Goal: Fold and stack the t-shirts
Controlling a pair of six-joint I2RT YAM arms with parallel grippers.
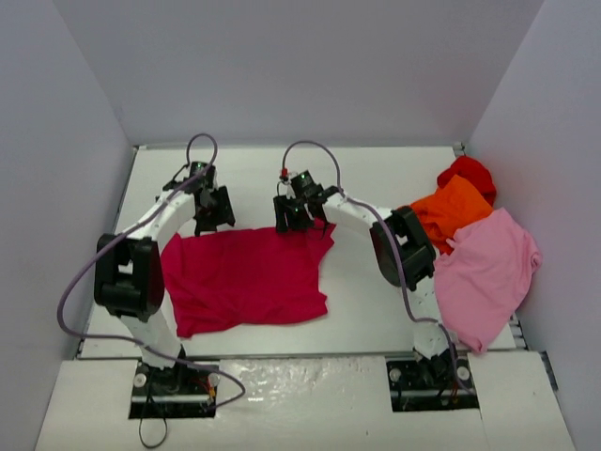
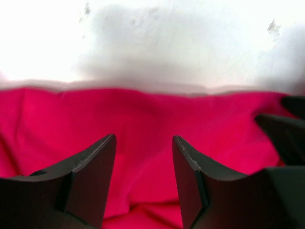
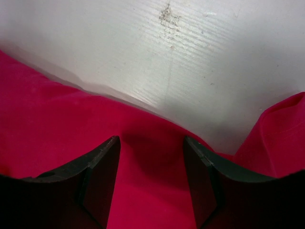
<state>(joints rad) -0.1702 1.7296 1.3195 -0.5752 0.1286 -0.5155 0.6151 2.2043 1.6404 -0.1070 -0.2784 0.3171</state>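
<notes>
A raspberry-red t-shirt (image 1: pixel 246 277) lies spread fairly flat on the left-centre of the white tabletop (image 1: pixel 366 301). An orange t-shirt (image 1: pixel 455 211), a bright red t-shirt (image 1: pixel 467 172) and a pale pink t-shirt (image 1: pixel 486 272) lie heaped along the tabletop's right edge. The left pincer (image 1: pixel 214 216) and the right pincer (image 1: pixel 294 220) sit over the side of the spread shirt nearest the tabletop's far edge, one toward each end. In both wrist views the jaws stand partly apart with red cloth showing in the gap and nothing pinched. Whether the fingertips touch the cloth cannot be told. The step in hand looks like taking that far side to fold it toward the near edge. To do it well, each pincer should come down on the cloth's border near a corner and close on both layers. Both should then lift together and travel evenly, so the fold lands straight without dragging the shirt.
</notes>
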